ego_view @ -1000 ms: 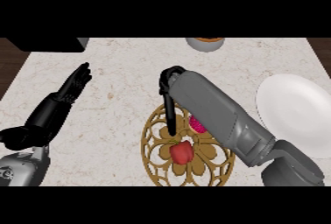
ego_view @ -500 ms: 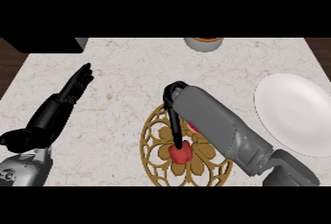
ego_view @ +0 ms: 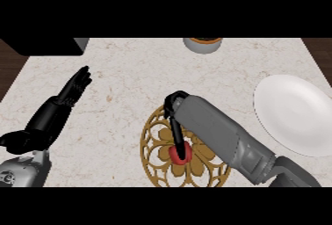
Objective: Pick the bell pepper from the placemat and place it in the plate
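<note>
I see the plate (ego_view: 295, 115) bare, well right of my right hand (ego_view: 176, 127). On the placemat (ego_view: 156, 151), its fingers close around the bell pepper (ego_view: 178, 154); lift and transfer remain. Left hand (ego_view: 62, 105) rests open.

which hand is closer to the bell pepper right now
Right. The right hand reaches down onto the bell pepper on the placemat; the left hand rests open, far off to its left.
</note>
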Controlling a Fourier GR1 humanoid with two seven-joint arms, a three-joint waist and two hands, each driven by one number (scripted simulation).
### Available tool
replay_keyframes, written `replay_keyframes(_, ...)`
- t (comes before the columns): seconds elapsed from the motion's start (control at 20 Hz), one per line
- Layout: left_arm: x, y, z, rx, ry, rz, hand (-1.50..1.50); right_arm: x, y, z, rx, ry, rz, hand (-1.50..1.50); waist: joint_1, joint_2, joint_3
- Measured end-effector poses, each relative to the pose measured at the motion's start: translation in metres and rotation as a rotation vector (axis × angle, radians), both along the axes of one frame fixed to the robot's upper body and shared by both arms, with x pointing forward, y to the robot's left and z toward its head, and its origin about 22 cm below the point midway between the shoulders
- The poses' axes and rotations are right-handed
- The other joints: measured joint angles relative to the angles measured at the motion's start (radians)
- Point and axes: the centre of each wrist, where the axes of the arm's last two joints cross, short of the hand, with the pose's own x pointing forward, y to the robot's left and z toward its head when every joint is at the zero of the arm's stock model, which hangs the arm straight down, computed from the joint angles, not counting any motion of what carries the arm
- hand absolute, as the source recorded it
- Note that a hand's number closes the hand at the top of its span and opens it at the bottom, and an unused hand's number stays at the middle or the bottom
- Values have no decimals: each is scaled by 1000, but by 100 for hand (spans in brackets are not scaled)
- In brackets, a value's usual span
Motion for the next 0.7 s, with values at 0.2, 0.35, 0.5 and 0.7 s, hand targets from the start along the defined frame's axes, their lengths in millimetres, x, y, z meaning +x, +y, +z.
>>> replay_keyframes(0.2,-1,1,0,-8,-5,-2,0,-8,0,-7,-16,0,28,-150,2,-8,0)
replay_keyframes(0.35,1,2,0,-3,-7,-2,0,-12,2,-8,-28,-10,41,-150,2,-9,-1)
replay_keyframes(0.5,2,0,1,2,-9,1,0,-18,1,-9,-28,-21,78,150,0,-11,0)
replay_keyframes(0.7,-2,-1,-3,2,-13,-9,0,-27,1,-11,-34,-70,134,150,-1,-12,-2)
